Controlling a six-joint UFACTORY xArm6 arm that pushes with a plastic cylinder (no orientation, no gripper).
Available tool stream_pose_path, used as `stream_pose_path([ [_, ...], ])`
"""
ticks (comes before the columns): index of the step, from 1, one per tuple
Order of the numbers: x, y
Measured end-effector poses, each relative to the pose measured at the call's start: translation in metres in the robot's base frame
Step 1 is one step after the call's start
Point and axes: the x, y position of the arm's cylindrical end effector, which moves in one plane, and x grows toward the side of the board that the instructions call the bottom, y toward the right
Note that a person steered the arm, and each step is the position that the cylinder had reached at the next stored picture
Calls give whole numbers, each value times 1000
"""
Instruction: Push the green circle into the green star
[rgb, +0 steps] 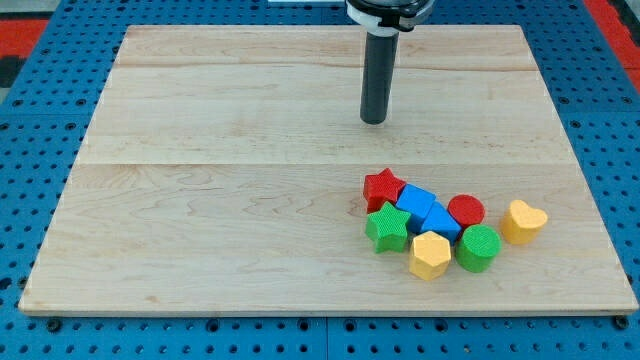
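Observation:
The green circle (479, 248) sits low at the view's right, in a tight cluster of blocks. The green star (388, 227) is at the cluster's left side. Between them lie a blue block (439, 222) and a yellow hexagon (431, 256), so the two green blocks are apart. My tip (374, 120) stands well above the cluster toward the view's top, touching no block.
A red star (383, 188) sits just above the green star. A second blue block (415, 201) and a red circle (466, 211) are in the cluster. A yellow heart (524, 220) lies at its right. The wooden board (200, 200) ends near the cluster's bottom.

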Motion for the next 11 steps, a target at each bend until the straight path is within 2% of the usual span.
stream_pose_path([
  [2, -1, 16],
  [3, -40, 70],
  [4, -40, 171],
  [5, -8, 279],
  [6, 4, 284],
  [7, 59, 284],
  [8, 138, 245],
  [9, 197, 185],
  [10, 198, 94],
  [11, 194, 35],
])
